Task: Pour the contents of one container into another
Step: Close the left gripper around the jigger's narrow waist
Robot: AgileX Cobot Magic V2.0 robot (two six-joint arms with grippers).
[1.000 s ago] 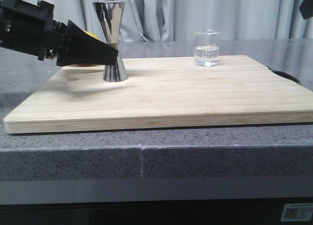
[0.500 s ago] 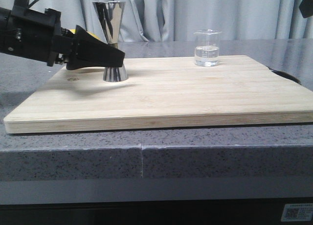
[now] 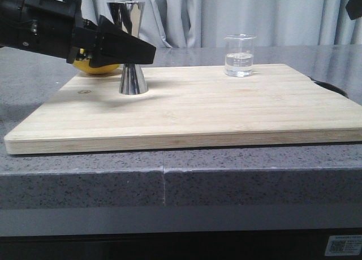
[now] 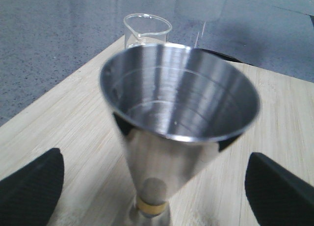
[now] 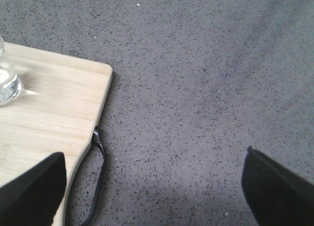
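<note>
The steel jigger (image 3: 130,22) stands upright on the left part of the wooden board (image 3: 198,110). Its gold band (image 4: 152,206) shows at the waist. My left gripper (image 3: 141,50) is open at waist height. Its black fingers (image 4: 30,186) lie wide apart on either side of the jigger, not touching it. The clear glass beaker (image 3: 239,55), with a little clear liquid in it, stands at the back right of the board and shows again beyond the jigger as the beaker (image 4: 146,31). My right gripper (image 5: 154,196) hangs open over the grey counter, with nothing between its fingers.
A yellow round object (image 3: 97,67) lies behind the left arm at the board's back left edge. A black loop (image 5: 99,177) hangs at the board's right corner. The board rests on a grey speckled counter (image 3: 169,175). Curtains hang behind.
My left gripper has risen from the jigger's lower cone to its waist and reached further right. The yellow object behind it now shows. The jigger and beaker have not moved.
</note>
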